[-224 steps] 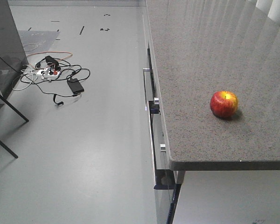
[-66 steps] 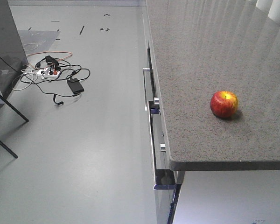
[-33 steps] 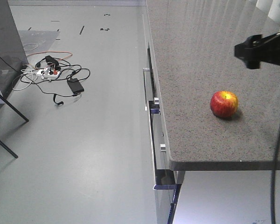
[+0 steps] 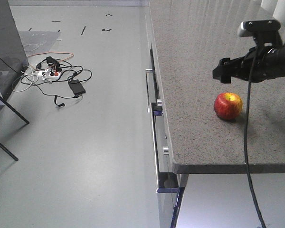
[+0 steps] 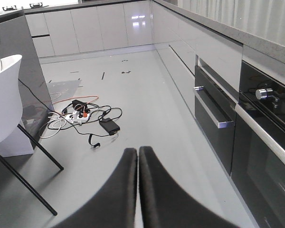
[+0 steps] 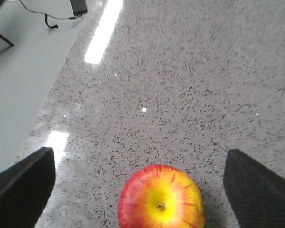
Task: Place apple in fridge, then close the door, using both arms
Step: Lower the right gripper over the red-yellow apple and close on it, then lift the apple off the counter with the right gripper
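Note:
The apple [image 4: 228, 105], red with a yellow top, sits on the speckled grey countertop [image 4: 204, 47] near its front edge. My right gripper [image 4: 222, 74] reaches in from the right and hovers just above and behind the apple. In the right wrist view the apple [image 6: 160, 199] lies low in the middle, between the wide-open gripper [image 6: 138, 154] fingers, untouched. My left gripper [image 5: 137, 150] is shut and empty, out over the floor. I cannot pick out the fridge or its door for certain.
Oven and drawer fronts with metal handles [image 4: 148, 90] run under the counter. Cables and a power strip [image 4: 52, 73] lie on the floor at left. A dark grey tall panel [image 4: 0, 38] and black chair legs [image 4: 9, 111] stand at far left. A white chair [image 5: 2, 99] shows in the left wrist view.
My right arm has come into view from the right and moved left and down to hover over the apple. The apple has not moved.

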Robot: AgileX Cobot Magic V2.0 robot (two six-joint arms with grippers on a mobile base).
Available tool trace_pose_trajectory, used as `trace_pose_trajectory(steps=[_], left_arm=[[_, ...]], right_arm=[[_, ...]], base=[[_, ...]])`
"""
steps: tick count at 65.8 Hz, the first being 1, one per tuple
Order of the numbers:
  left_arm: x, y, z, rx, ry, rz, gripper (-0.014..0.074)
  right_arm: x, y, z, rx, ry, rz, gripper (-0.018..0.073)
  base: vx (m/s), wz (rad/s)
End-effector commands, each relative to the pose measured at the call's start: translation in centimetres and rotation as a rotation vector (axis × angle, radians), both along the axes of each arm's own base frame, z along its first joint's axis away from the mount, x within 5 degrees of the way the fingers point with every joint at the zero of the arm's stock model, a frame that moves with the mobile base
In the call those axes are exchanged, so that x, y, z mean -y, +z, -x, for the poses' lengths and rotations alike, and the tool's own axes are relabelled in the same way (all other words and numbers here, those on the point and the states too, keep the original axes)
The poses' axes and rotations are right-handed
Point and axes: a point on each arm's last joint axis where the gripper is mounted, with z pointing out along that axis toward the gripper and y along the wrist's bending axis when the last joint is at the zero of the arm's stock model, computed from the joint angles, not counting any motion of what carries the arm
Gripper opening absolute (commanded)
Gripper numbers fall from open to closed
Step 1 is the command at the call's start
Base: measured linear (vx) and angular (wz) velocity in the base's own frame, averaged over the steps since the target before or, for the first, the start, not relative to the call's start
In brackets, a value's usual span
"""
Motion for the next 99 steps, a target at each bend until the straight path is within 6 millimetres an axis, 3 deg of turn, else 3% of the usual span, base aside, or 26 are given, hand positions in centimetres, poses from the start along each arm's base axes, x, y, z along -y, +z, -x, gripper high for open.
trace_pose_trajectory(steps=[1,19,58,72,86,92,99], left_arm=[[0.1,0.2,-0.1,0.064,-0.006,0.008,-0.0006],[0.1,0.2,-0.1,0.064,-0.006,0.008,-0.0006],[0.1,0.2,-0.1,0.064,-0.006,0.008,-0.0006],[0.1,0.2,-0.1,0.064,-0.006,0.008,-0.0006],[0.1,0.2,-0.1,0.064,-0.006,0.008,-0.0006],[0.1,0.2,-0.1,0.064,-0.006,0.008,-0.0006],[0.1,0.2,-0.1,0.064,-0.006,0.008,-0.0006]], right_arm=[[0.2,1.8,-0.6,0.095,-0.028,-0.004,0.0675],[0.3,-1.6,-2.0,0.019,-0.044,0.001,0.0668],[0.2,-4.1,-2.3,-0.082,-0.03,0.006,0.062],[0.4,-4.5,-2.0,-0.124,0.007,0.071,0.0489],[0.5,-4.3,-1.8,-0.128,0.018,0.087,0.0295],[0.5,-3.2,-1.6,-0.095,0.011,0.082,0.0232],[0.3,-0.5,-0.8,-0.018,-0.006,0.047,0.0183]], base=[[0.0,0.0],[0.0,0.0],[0.0,0.0],[0.0,0.0],[0.0,0.0],[0.0,0.0],[0.0,0.0]])
